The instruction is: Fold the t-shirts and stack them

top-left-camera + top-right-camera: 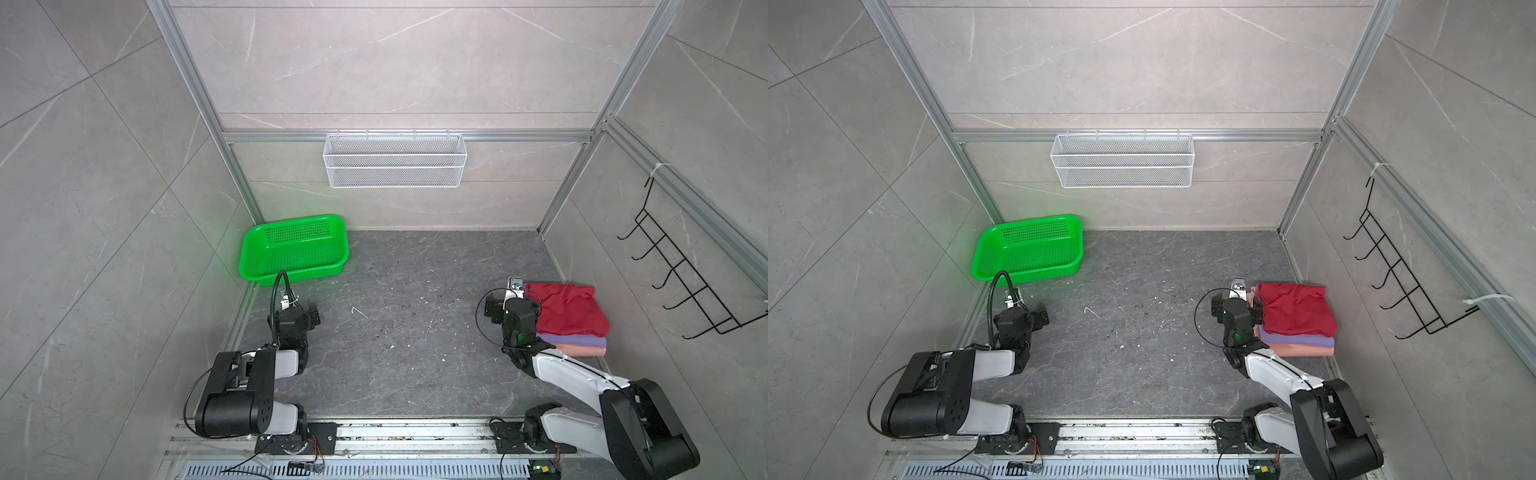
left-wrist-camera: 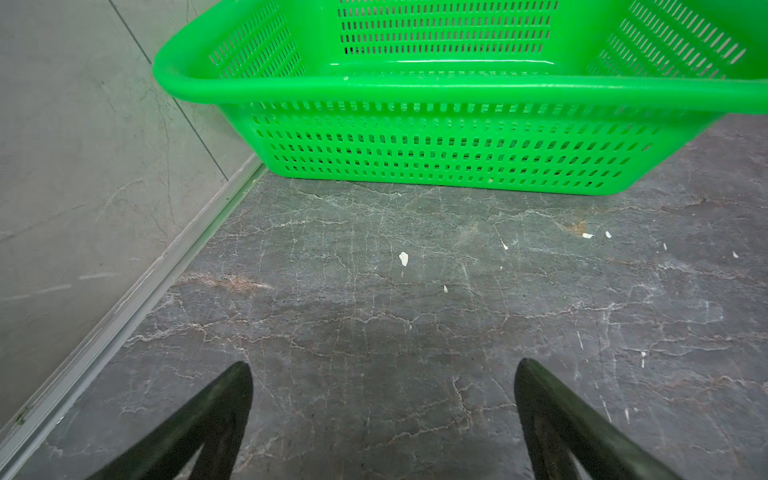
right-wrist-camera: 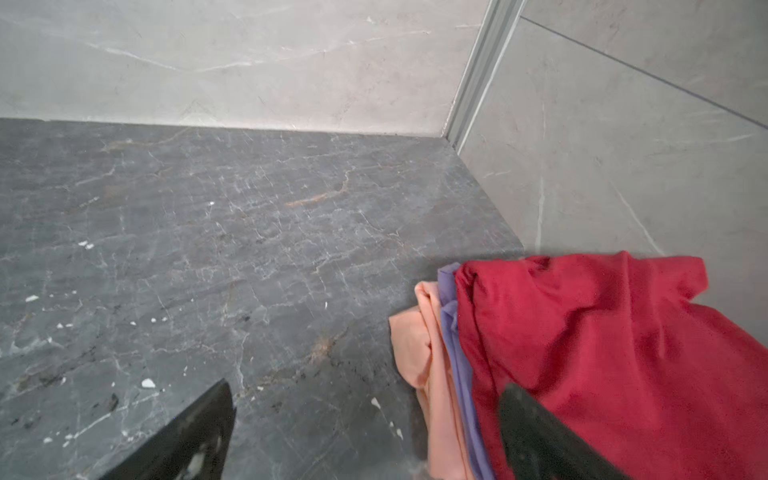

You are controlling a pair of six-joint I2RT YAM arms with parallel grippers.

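1. The dark red cloth t-shirt (image 1: 569, 309) (image 1: 1296, 309) (image 3: 602, 353) lies on top of a stack of three, its upper surface rumpled rather than flat
2. Directly beneath it lies the lavender-purple cloth t-shirt (image 1: 582, 340) (image 1: 1304, 340) (image 3: 451, 332), showing only as a folded edge
3. The salmon-pink cloth t-shirt (image 1: 582, 350) (image 1: 1308, 351) (image 3: 419, 345) is at the bottom, resting on the dark grey veined stone-look tabletop (image 1: 407, 324)
4. In both top views the stack sits on the right side of the tabletop, close to the right wall
5. The right gripper (image 3: 365, 388) is just beside the stack with its jaws spread wide and nothing between them; in the right wrist view one finger overlaps the edge of the red shirt, and I cannot tell whether it touches the cloth
6. The left gripper (image 2: 382, 365) is well apart from the shirts, on the left side, jaws wide apart over bare tabletop, holding nothing
7. Ahead of it stands the green perforated plastic basket (image 1: 294, 249) (image 2: 457, 89) in the far left corner
8. A white wire-mesh basket (image 1: 395, 160) hangs on the back wall, and a black wire hook rack (image 1: 681, 274) on the right wall
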